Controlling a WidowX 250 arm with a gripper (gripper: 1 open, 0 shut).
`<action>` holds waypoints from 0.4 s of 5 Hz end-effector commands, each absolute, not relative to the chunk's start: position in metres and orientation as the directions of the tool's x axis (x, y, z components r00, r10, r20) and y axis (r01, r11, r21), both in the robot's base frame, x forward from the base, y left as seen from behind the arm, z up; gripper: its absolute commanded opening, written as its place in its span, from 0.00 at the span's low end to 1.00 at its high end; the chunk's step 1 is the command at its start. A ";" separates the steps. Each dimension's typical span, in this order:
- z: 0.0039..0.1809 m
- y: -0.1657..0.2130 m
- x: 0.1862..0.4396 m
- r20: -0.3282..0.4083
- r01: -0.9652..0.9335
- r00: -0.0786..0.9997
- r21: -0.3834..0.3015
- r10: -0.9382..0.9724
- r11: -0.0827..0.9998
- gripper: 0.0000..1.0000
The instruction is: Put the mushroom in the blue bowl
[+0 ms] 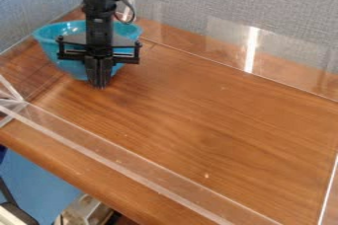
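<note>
Mushroom: not visible anywhere in this view, neither on the wood nor at the fingertips; if it is carried, the arm hides it. Blue bowl sits near the far left corner of the table, upright, rim open to the ceiling, its near right side covered by the arm. Gripper hangs straight down directly in front of the bowl's near rim (from this angle I cannot tell whether the tips are over the bowl's inside or just outside its wall). Fingers drawn together to a narrow dark point; nothing identifiable shows between them. The vertical pose suits a drop into a deep bowl, my reading only. Clear plastic walls stand along the table's edges, presumably to keep loose items from rolling off. Rest of the wood shows nothing else.
</note>
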State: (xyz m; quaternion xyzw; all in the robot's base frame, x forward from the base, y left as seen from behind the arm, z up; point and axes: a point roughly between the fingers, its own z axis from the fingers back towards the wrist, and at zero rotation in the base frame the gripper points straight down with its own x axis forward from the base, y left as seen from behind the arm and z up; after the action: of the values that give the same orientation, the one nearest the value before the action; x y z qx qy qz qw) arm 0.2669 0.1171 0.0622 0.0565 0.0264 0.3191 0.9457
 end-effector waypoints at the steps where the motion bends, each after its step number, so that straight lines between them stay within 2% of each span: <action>1: 0.082 0.139 0.271 0.041 -0.690 0.722 0.109 0.691 0.715 0.00; 2: 0.085 0.151 0.265 0.034 -0.753 0.655 0.112 0.755 0.648 0.00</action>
State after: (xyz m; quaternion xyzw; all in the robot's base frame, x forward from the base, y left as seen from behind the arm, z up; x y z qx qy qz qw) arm 0.2589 0.1416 0.0711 0.0569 0.0364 0.4030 0.9127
